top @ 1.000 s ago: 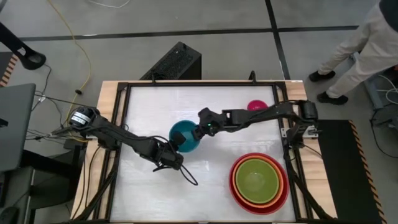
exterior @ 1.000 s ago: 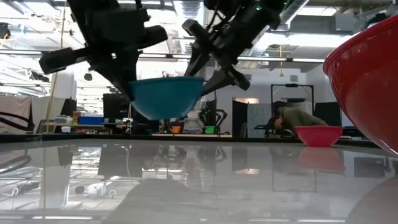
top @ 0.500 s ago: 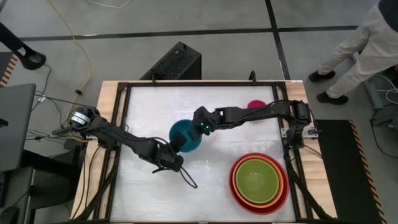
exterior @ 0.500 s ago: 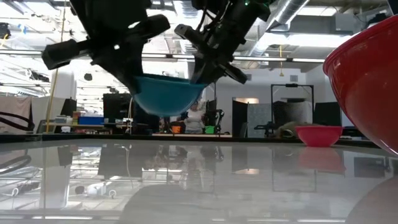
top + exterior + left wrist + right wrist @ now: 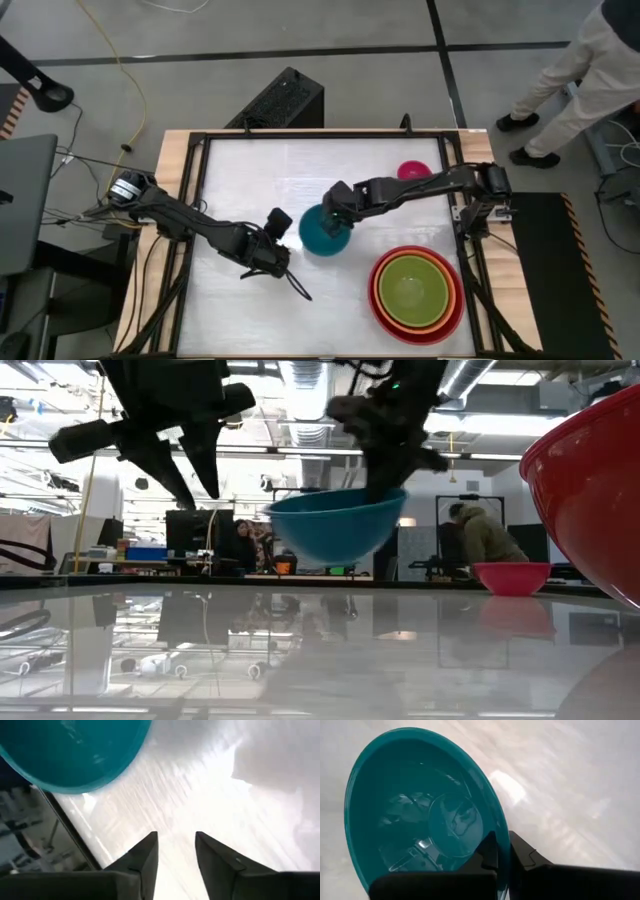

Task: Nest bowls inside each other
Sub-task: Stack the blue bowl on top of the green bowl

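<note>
Robotics lab: exposed ceiling ducts (image 5: 300, 375), distant monitors (image 5: 185, 530).

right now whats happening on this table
The right gripper holds the teal bowl by its rim, jaws shut on the wall, lifted off the table. The left gripper sits just beside it with jaws open, holding nothing. Near the table's front right corner the green bowl is nested in the orange bowl, inside the red bowl. The pink bowl sits alone at the back.
</note>
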Robot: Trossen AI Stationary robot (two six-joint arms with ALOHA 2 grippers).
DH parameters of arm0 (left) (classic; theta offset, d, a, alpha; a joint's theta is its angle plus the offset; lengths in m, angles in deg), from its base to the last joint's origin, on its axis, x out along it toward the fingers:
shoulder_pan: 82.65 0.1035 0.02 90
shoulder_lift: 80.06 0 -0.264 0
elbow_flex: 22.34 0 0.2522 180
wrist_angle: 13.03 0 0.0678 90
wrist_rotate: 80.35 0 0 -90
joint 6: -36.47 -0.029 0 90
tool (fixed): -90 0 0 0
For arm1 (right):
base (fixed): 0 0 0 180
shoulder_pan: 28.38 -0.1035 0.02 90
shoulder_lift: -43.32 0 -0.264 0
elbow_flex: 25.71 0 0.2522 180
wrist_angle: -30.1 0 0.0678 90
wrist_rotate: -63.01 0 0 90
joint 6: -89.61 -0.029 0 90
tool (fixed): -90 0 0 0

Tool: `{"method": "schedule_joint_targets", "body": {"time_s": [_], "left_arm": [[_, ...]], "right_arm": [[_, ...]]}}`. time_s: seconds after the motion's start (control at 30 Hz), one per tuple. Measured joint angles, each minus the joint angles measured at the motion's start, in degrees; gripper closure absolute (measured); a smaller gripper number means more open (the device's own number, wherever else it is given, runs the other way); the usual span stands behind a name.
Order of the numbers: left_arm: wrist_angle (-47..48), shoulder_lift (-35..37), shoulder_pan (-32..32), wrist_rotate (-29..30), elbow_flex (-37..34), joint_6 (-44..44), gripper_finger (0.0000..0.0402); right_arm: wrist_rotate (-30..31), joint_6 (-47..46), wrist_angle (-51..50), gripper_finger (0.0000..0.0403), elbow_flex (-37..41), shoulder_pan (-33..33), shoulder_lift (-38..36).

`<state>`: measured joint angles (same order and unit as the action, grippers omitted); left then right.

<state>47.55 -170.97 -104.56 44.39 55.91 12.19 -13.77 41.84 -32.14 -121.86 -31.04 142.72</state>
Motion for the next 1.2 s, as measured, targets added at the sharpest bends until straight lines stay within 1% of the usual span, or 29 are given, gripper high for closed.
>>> {"method": "schedule_joint_targets", "body": {"time_s": [0.07, 0.2, 0.23, 0.3, 0.37, 0.43, 0.5, 0.6, 0.7, 0.8, 0.97, 1.03, 1.13, 1.2], "left_arm": [[-0.3, 1.5, 0.1, -1.9, 0.0, 1.7, 0.0270], [-0.1, 7.6, 1.6, -10.6, -2.2, 3.5, 0.0257], [-0.7, 9.3, 2.3, -11.6, -3.1, 4.0, 0.0256], [-2.3, 13.8, 3.9, -11.7, -6.1, 4.6, 0.0257], [-7.0, 18.6, 5.4, -11.8, -10.3, 5.1, 0.0261], [-12.2, 23.3, 7.0, -13.7, -15.2, 5.5, 0.0265], [-19.2, 28.0, 8.0, -16.9, -20.3, 5.5, 0.0270], [-31.1, 33.8, 8.3, -19.4, -27.2, 6.2, 0.0281], [-39.6, 37.6, 8.2, -19.5, -32.4, 7.1, 0.0297], [-46.2, 39.6, 8.1, -19.5, -36.6, 10.3, 0.0319], [-55.9, 40.1, 7.2, -22.3, -42.9, 12.4, 0.0380], [-57.8, 40.0, 6.8, -22.4, -44.4, 12.4, 0.0395], [-58.2, 40.0, 6.7, -22.5, -44.9, 11.3, 0.0395], [-58.4, 40.1, 6.7, -22.5, -44.9, 11.3, 0.0396]], "right_arm": [[2.2, -1.9, -3.3, 0.0383, 0.1, -0.9, -1.5], [4.3, -5.2, -7.3, 0.0383, 2.0, -3.8, -7.1], [4.9, -6.7, -7.5, 0.0383, 2.8, -4.9, -9.2], [6.1, -10.0, -8.3, 0.0383, 5.1, -7.5, -14.0], [7.8, -14.2, -8.8, 0.0383, 7.6, -11.1, -18.7], [8.3, -18.8, -8.8, 0.0383, 10.4, -15.2, -22.9], [8.3, -24.1, -8.6, 0.0383, 12.9, -20.0, -26.4], [8.2, -31.6, -8.7, 0.0383, 15.8, -27.3, -29.7], [8.1, -38.8, -9.1, 0.0383, 17.5, -34.2, -31.2], [8.2, -46.3, -10.7, 0.0383, 17.5, -40.3, -31.3], [7.8, -62.3, -15.9, 0.0383, 17.5, -48.9, -30.4], [7.8, -67.7, -17.3, 0.0383, 17.5, -51.7, -29.8], [7.8, -74.6, -20.1, 0.0383, 17.4, -55.2, -29.1], [7.6, -77.6, -22.1, 0.0383, 17.5, -56.6, -28.1]]}}
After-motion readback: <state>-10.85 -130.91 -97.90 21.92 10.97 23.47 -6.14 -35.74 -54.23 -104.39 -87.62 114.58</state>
